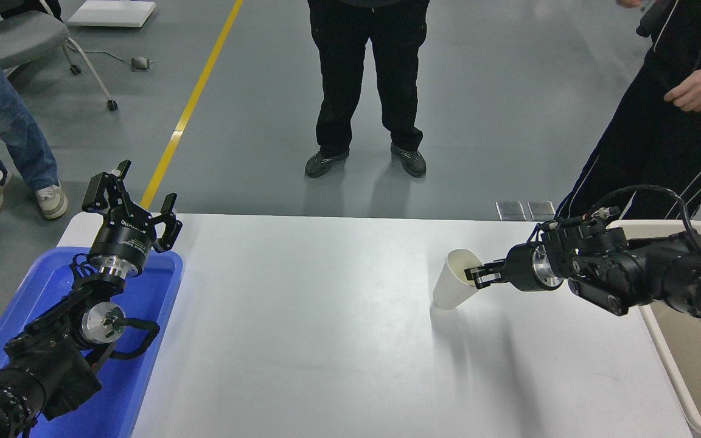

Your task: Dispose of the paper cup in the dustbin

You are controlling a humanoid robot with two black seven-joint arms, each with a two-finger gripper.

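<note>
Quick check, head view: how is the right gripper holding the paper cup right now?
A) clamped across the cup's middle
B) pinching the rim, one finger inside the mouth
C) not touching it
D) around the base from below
B: the right gripper is closed on the rim of the paper cup, one finger reaching into the mouth, with the cup tilted so that its mouth faces the gripper.

High head camera, looking forward and down

A single view is looking from above the robot's side across the white worktop [326,340], taking in its whole width at middle distance; the arms are entering from the lower left and the right edge, and beyond the far edge the grey floor with standing people [369,85] is showing.
</note>
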